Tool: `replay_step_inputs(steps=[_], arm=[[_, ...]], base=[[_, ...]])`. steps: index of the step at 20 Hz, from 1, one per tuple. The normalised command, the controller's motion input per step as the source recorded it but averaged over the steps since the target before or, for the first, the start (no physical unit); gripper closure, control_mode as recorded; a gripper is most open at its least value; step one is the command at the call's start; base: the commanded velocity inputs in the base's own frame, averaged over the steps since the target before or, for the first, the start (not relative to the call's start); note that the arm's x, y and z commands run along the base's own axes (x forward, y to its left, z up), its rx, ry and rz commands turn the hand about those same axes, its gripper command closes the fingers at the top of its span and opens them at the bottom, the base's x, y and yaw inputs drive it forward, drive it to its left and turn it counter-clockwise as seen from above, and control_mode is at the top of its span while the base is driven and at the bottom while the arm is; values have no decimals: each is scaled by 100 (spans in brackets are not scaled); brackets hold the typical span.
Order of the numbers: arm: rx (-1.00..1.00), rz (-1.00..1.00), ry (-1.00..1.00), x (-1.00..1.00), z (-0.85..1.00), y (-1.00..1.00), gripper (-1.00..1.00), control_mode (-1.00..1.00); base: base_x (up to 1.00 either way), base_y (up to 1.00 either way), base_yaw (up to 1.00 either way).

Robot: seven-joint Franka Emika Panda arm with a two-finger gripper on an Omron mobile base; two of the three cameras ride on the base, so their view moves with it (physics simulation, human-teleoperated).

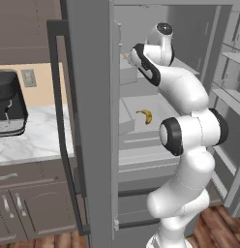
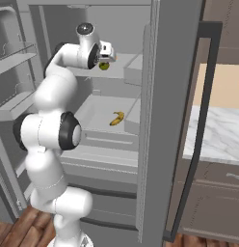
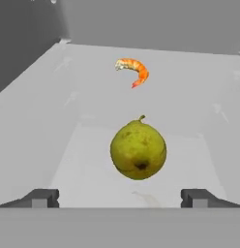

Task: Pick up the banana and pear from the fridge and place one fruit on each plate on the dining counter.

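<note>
Pear [image 3: 138, 150]: sits on an upper shelf [image 3: 93, 121] inside the fridge [image 1: 88, 97], nearer the front edge than the shrimp [image 3: 133, 70] lying behind it.
Claw [image 3: 120, 197]: released, jaws spread wide, fingertips [image 3: 40, 197] either side of the pear and a little short of it, touching nothing.
Handling: probably light and firm, with smooth, rounded skin that may slip or roll under a pinch.
Hold: best across the wide belly, jaws level, not at the narrow stem end.
Banana [image 1: 145, 115]: lies on the shelf below the pear's, still in the fridge.
</note>
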Motion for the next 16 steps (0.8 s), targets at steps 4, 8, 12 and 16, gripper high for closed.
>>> replay_step_inputs(steps=[4, 8, 12, 16], arm=[[0, 3, 1, 36, -29, -1, -100, -100], [0, 1, 0, 28, -9, -6, -100, -100], [0, 0, 0, 21, -5, -11, -100, -100], [0, 0, 1, 28, -12, -1, -100, -100]], base=[[0, 0, 0], [0, 0, 0], [0, 0, 0], [0, 0, 0]])
